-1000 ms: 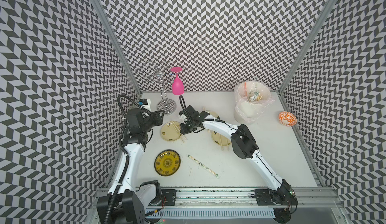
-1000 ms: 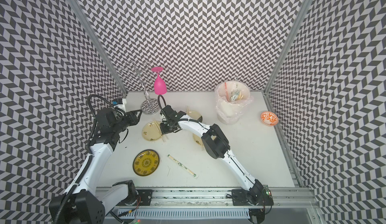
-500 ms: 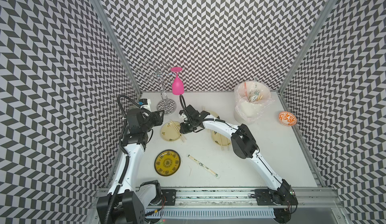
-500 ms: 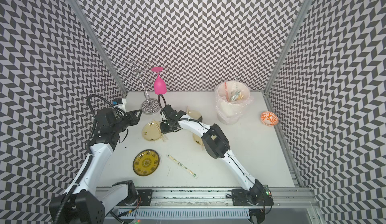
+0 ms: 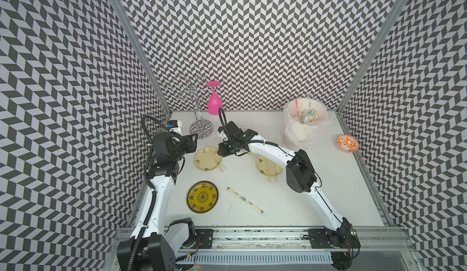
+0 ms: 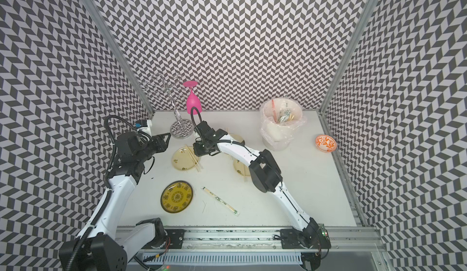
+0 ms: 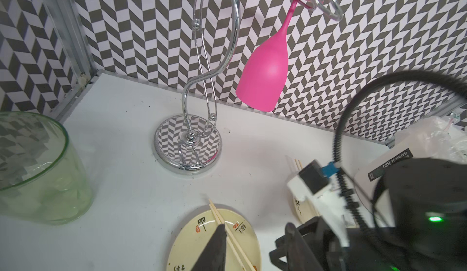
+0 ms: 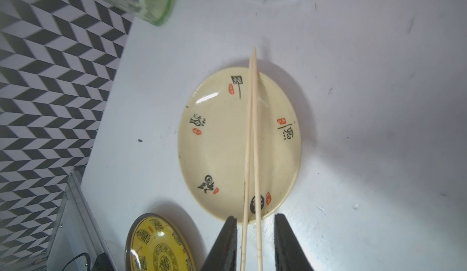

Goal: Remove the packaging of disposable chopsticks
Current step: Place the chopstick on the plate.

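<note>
The right gripper [image 8: 255, 216] stands spread (touching nothing); the thin pale bamboo chopsticks [image 8: 252, 92] lie between its fingers [image 8: 227, 244], reaching ahead over the round cream plate [image 8: 217, 150]. The clear printed plastic sleeve [image 5: 245, 201] lies near the table's front edge.

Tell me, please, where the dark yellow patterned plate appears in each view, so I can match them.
A top view: yellow plate low in the picture, beside the wrapped chopsticks.
A top view: yellow plate, likewise beside the wrapped chopsticks.
Left wrist: not in it.
Right wrist: yellow plate cut by the frame edge, beside the cream plate.
Shared landmark: that cream plate with bare chopsticks across it, in every view.
</note>
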Robot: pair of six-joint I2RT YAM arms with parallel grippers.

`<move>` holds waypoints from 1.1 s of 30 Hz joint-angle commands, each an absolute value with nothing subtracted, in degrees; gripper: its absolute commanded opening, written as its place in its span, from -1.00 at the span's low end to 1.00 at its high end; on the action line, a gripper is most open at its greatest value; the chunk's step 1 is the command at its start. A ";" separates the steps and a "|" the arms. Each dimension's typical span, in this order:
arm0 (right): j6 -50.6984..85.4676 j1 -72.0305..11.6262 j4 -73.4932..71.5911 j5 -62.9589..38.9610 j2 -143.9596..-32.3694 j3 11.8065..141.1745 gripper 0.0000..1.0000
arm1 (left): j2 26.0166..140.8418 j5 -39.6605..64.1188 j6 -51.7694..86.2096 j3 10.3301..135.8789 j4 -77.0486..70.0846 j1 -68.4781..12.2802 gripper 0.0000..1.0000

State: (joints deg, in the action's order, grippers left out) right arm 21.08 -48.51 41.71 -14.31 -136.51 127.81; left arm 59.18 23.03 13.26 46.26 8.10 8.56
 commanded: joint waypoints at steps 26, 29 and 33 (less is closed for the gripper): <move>12.82 -32.87 21.72 -2.99 -56.64 61.26 -0.29 | 61.15 12.05 -64.43 39.93 33.12 -50.09 0.30; 12.58 -32.87 21.31 -2.99 -55.92 61.06 -0.29 | 65.57 12.54 -64.52 40.99 32.61 -50.19 0.28; 12.51 -32.88 20.44 -3.60 -55.16 60.37 -0.30 | 71.65 10.55 -65.21 41.53 34.72 -50.90 0.24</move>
State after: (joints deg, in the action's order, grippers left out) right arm 13.19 -33.04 24.05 -3.81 -56.58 60.86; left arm 68.99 12.53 -62.35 39.51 31.44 -50.11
